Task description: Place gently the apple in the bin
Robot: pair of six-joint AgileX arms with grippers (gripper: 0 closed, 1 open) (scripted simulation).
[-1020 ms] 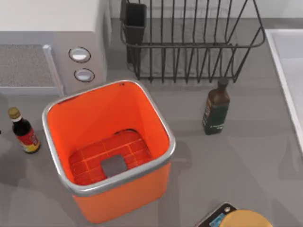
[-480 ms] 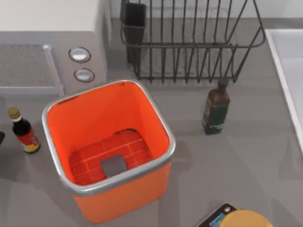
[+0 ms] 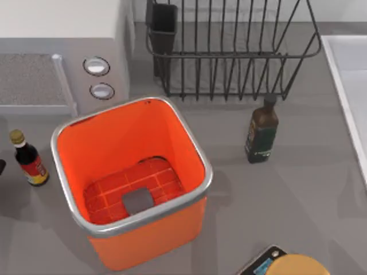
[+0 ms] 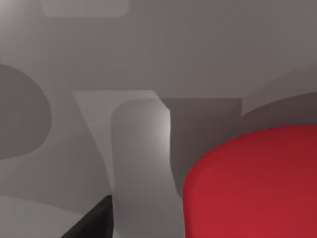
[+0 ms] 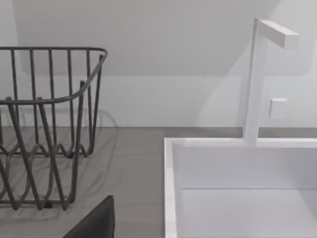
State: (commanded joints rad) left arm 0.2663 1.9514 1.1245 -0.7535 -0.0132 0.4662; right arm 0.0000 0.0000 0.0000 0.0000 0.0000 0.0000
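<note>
Nothing on the table has shifted except a dark tip at the left edge, left of the big bright-orange square bin (image 3: 132, 177). The crimson-red rounded apple (image 4: 252, 183) looms beside the left wrist camera; jaw state I cannot tell. Best centre over it before closing softly.

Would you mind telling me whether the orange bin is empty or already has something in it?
Empty: the top view shows the bin holding nothing, its gridded floor and small grey square bare.

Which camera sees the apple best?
The left wrist view: the apple looms large and red, very close to the camera. The top view has the orange bin and the right wrist view has the wire rack and sink.
</note>
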